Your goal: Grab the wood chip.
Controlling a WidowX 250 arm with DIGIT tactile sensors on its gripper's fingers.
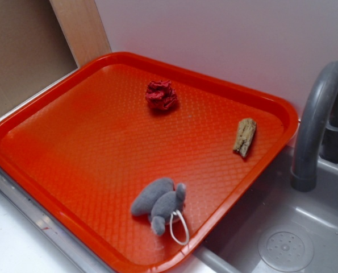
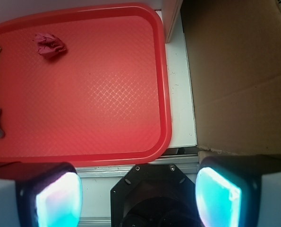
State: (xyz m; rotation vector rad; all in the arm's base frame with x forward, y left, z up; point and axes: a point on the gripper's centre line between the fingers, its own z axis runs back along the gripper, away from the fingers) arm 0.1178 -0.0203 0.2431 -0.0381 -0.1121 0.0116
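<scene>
My gripper (image 2: 138,194) hangs wide apart and empty, its glowing pads (image 2: 57,201) above the near rim of the red tray (image 2: 131,118). The wood chip (image 1: 245,136) is a small oblong tan piece with rough grainy streaks, lying near the tray's sink-side edge. I also see a crumpled red ball (image 1: 161,95) and a grey plush mouse (image 1: 160,203) on the tray, all well apart.
</scene>
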